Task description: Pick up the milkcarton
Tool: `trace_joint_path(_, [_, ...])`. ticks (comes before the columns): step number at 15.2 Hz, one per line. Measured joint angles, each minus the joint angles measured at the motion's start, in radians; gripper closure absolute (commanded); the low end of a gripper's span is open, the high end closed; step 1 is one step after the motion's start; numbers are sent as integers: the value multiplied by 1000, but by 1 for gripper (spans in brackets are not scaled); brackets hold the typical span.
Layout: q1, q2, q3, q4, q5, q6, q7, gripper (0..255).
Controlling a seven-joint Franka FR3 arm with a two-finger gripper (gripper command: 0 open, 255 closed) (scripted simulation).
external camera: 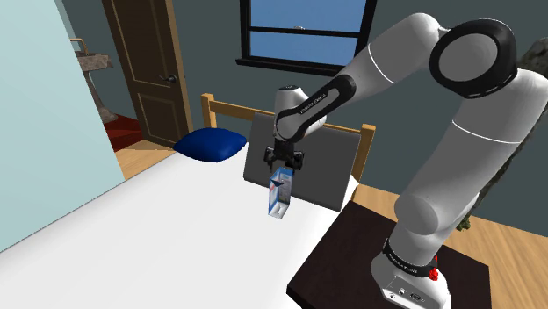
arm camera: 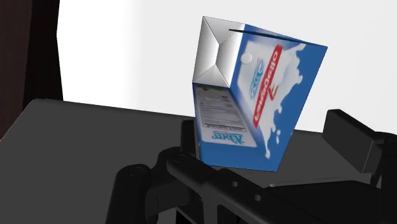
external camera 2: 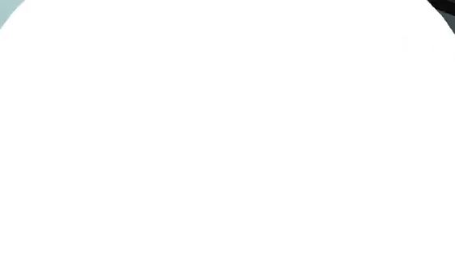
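At the centre of the shoulder view, the gripper [external camera: 283, 167] has its fingers spread open about the upper end of the milk carton [external camera: 279, 195]. The carton looks tilted, seen against the white bed [external camera: 149, 237], in front of the grey pillow [external camera: 329, 171]. I cannot tell whether its base touches the bed. The lift is not yet under way. Next the fingers must close on the carton, then comes a straight rise with a firm grip, since the slant suggests it could slip.
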Motion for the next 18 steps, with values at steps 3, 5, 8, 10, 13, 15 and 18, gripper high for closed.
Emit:
trace_joint_path(3, [-5, 36, -3, -11, -16, 43, 17, 0])
trace_joint_path(5, [-4, 54, -1, -22, -26, 71, 30, 0])
trace_joint_path(8, [-5, 78, -3, -29, -38, 102, 38, 255])
trace_joint_path(10, [-5, 81, -3, -29, -40, 105, 39, 255])
trace_joint_path(13, [-5, 81, -3, -28, -40, 105, 40, 255])
trace_joint_path(15, [-5, 81, -3, -28, -40, 105, 41, 255])
trace_joint_path(18, [-4, 83, -3, -27, -41, 106, 42, 255])
